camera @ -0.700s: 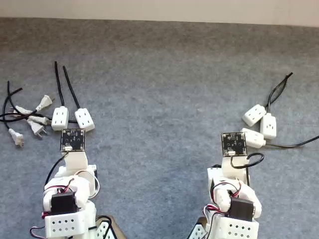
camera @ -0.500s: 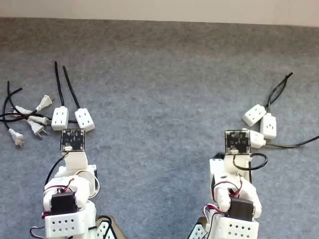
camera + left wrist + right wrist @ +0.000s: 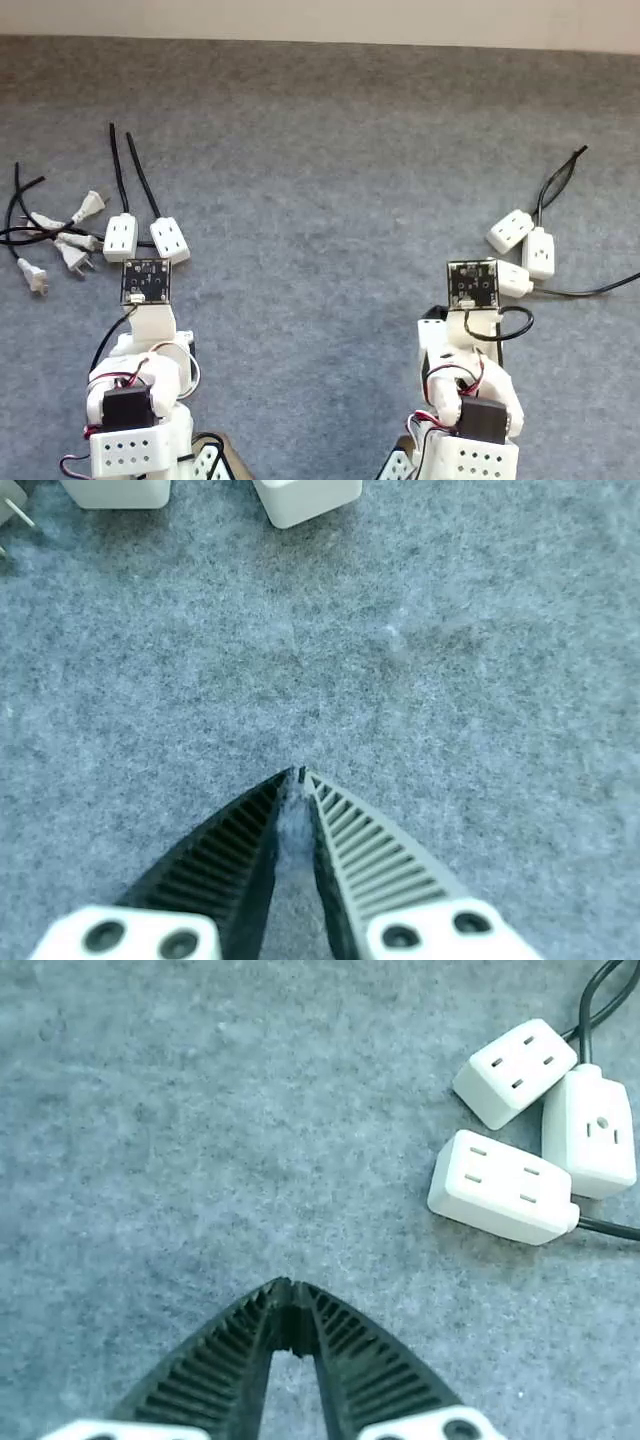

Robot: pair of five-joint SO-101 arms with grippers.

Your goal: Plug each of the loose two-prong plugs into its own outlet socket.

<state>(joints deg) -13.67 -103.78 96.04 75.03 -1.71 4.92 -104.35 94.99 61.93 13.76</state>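
White sockets (image 3: 505,1188) lie right of the right gripper (image 3: 293,1295), plugs (image 3: 72,258) left of the left gripper (image 3: 300,780); all fingers (image 3: 370,830) clenched, empty.

You've got five outlet sockets (image 3: 169,240): two near the table (image 3: 320,120) left edge, three near the right. Plugs (image 3: 33,277): at least four, tangled.

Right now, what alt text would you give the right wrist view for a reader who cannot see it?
The right gripper, shut and holding nothing, points down at grey carpet. Ahead of its tips and off to one side, three white outlet blocks lie clustered close together, their sockets empty, with black cords running away from them.
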